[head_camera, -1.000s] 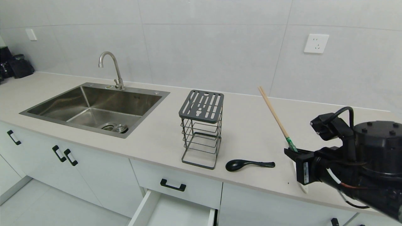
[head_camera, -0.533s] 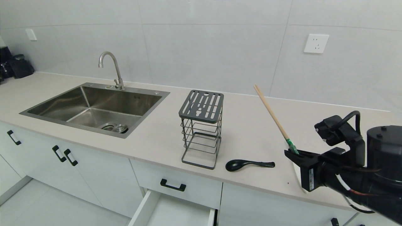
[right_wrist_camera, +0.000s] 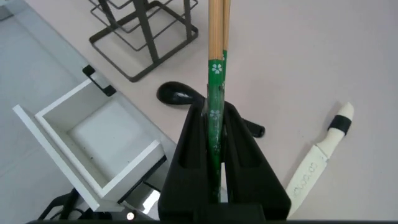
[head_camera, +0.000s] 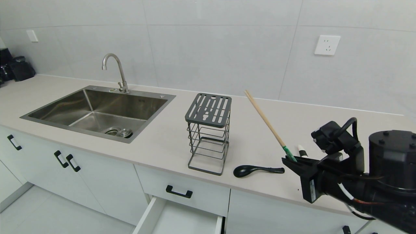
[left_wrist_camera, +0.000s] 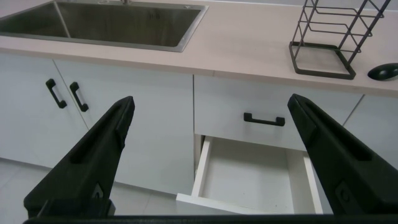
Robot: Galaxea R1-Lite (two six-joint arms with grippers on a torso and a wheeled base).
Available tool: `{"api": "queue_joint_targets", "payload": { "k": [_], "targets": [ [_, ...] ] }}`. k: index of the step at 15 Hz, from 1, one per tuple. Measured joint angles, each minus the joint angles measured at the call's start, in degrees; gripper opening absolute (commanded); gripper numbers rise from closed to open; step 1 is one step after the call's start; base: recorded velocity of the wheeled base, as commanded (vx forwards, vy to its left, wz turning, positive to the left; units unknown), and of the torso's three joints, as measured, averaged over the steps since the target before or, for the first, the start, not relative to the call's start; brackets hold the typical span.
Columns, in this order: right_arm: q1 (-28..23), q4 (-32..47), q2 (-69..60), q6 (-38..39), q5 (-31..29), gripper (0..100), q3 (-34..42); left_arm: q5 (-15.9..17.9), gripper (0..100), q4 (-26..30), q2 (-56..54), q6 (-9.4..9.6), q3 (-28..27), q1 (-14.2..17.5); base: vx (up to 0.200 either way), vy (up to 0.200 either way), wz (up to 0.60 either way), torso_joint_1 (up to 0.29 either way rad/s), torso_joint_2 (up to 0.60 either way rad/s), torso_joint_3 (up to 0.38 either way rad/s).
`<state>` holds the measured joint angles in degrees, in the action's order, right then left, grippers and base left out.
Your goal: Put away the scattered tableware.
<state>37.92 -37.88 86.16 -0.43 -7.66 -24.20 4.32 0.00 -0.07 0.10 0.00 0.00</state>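
Your right gripper [head_camera: 290, 160] is clamping its black fingers [right_wrist_camera: 189, 143] together on the green-painted ends of 2 slim wooden chopsticks [head_camera: 265, 121], which are slanting up and away over the pale matte counter [head_camera: 156, 139]. Your left gripper [left_wrist_camera: 210, 106] is hanging with its fingers wide apart, holding nothing, in front of the open white drawer [left_wrist_camera: 255, 177]. A glossy black spoon [head_camera: 258, 170] is lying flat near the counter's front edge, between the dark wire rack [head_camera: 208, 133] with its slotted top and the right gripper. A white utensil [head_camera: 302, 151] with a black band is lying on the counter just beyond that gripper.
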Motion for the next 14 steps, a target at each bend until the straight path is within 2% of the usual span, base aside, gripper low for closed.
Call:
{"api": "queue_joint_targets", "payload": {
  "k": [7,14],
  "targets": [
    [9.6,-1.9,3.3,-0.4,2.7,0,0.2,0.0,100,0.0,0.0,0.00,0.0,0.0,0.000,0.000,0.00,0.000,0.00,0.000],
    [12.1,-2.3,0.2,-1.6,8.9,0,6.6,0.0,100,0.0,0.0,0.00,0.0,0.0,0.000,0.000,0.00,0.000,0.00,0.000]
  ]
}}
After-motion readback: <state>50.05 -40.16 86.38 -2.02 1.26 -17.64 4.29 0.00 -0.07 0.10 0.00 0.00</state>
